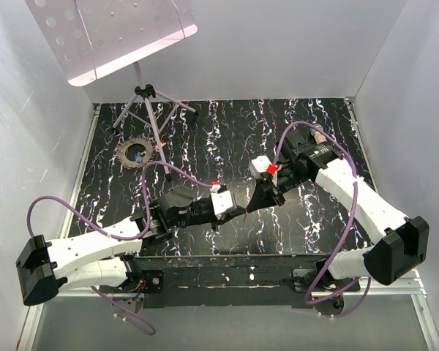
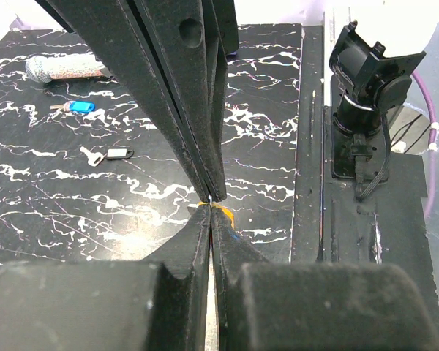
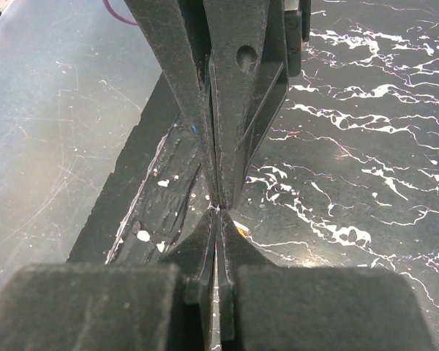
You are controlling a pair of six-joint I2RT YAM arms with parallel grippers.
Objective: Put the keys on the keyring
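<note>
From above, my left gripper (image 1: pixel 236 210) and right gripper (image 1: pixel 253 206) meet tip to tip, both clenched. Left wrist: a tiny orange sliver (image 2: pixel 225 215) peeks out at the pinch, and a blue key (image 2: pixel 81 107) lies well apart. Right wrist: the same orange sliver shows beside my tips. I should keep both tips aligned and open my left gripper, keeping my right shut.

Inspection: black white-veined table (image 1: pixel 227 139) carries blue-headed key (image 2: pixel 80 107), black-headed key (image 2: pixel 110 153), glittery microphone (image 2: pixel 66 68), tripod stand (image 1: pixel 152 110).
</note>
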